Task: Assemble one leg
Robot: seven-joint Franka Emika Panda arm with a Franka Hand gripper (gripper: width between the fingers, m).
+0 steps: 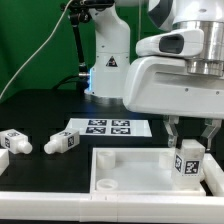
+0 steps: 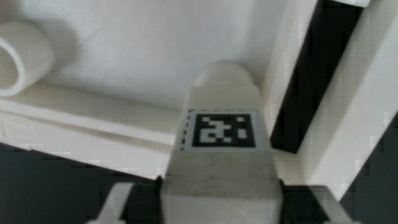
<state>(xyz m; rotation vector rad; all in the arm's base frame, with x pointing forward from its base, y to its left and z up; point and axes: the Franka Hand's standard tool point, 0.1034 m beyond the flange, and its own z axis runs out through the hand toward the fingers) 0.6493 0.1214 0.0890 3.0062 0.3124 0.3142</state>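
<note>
My gripper (image 1: 188, 148) is shut on a white leg (image 1: 189, 163) with a black-and-white tag facing the camera. It holds the leg upright over the exterior view's right side of the large white square panel (image 1: 130, 160). I cannot tell whether the leg's lower end touches the panel. In the wrist view the leg (image 2: 224, 105) runs out from between the fingers (image 2: 135, 200), with the panel (image 2: 125, 60) beneath it and a round corner hole (image 2: 18, 55) off to one side. Two more legs (image 1: 15, 141) (image 1: 62, 143) lie on the black table at the exterior view's left.
The marker board (image 1: 105, 127) lies flat behind the panel. The arm's white base (image 1: 108, 65) stands at the back centre. A white rail (image 1: 60, 205) runs along the front edge. A cable hangs at the back left.
</note>
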